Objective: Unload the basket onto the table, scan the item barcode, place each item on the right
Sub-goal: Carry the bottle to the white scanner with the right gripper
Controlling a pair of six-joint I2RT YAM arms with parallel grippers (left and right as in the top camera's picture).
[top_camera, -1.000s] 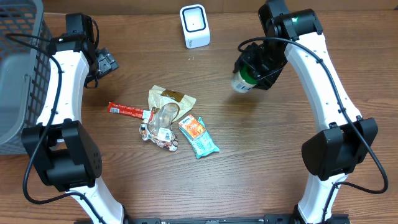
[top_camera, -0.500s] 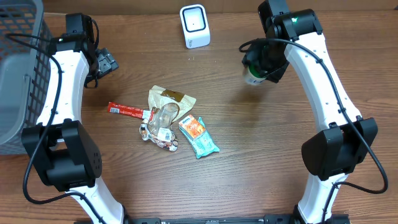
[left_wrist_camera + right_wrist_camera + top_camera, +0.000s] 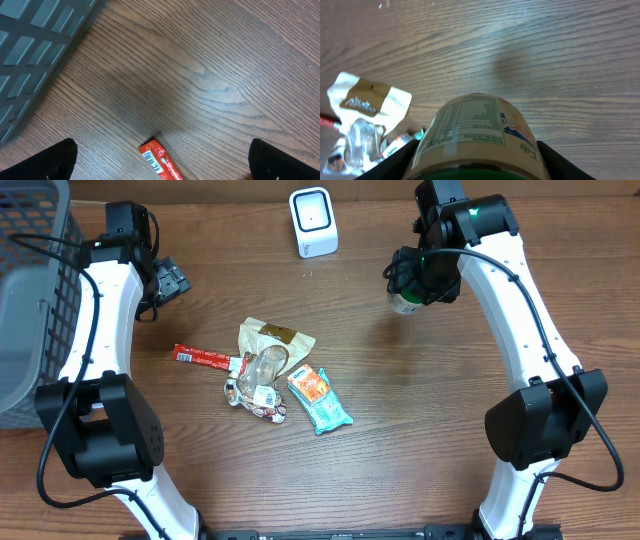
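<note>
The right arm (image 3: pixel 520 320) is arching up the right side of the table (image 3: pixel 430 420), its wrist bending inward and down. The left arm (image 3: pixel 100 310) is rising along the left side beside the grey basket (image 3: pixel 25 300), its left gripper (image 3: pixel 170 280) hanging spread wide, holding nothing. The right gripper (image 3: pixel 418 278) is clamping a jar (image 3: pixel 475 132) above the table, right of the white scanner (image 3: pixel 313 222) and apart from it. The jar's long axis is running out from the wrist and down toward the wood, green cap (image 3: pixel 470 174) nearest the wrist, nutrition panel facing the wrist camera.
</note>
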